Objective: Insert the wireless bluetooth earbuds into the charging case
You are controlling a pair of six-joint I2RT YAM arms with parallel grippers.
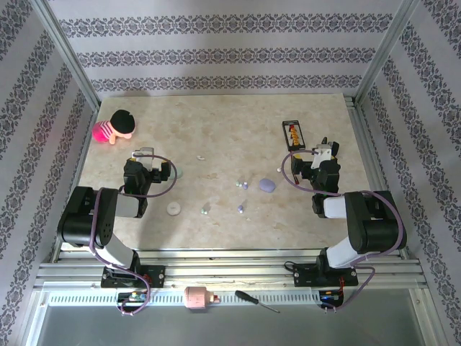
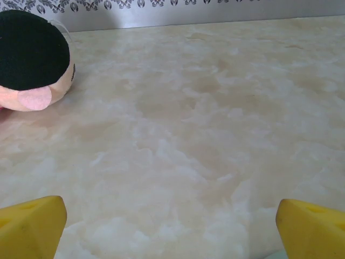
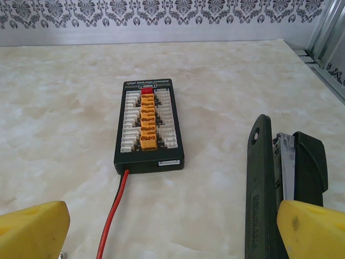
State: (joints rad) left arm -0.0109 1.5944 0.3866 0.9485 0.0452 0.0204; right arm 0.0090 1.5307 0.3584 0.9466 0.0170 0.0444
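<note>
Wide open and empty, both: left end effector [image 1: 147,156] aimed at the far edge, toward the doll [image 1: 115,127]; right end effector [image 1: 322,151] aimed likewise, at the connector board [image 1: 293,134], with a black tool [image 3: 269,183] just beside its right finger.

Scattered on the surface [image 1: 216,130] between the two arms, nearer the bases than either set of fingertips: the earbuds [image 1: 240,184]. Two close together just left of the lavender case [image 1: 267,185], one more nearer the bases, another near the white case [image 1: 173,208], a white one farther out toward mid-surface. Too small to tell any long axis.

Judged by position: lavender case and the two buds beside it closer to the right arm, inward and back from its fingertips; white case and the bud near it closer to the left arm. Calls for pulling back and swinging inward, not reaching ahead.

Just right of the left end effector, a pale green shape [image 1: 180,171], perhaps a third case. Cannot tell whether any lid stands open. No bud seen inside any case, so likely nothing inserted yet.
</note>
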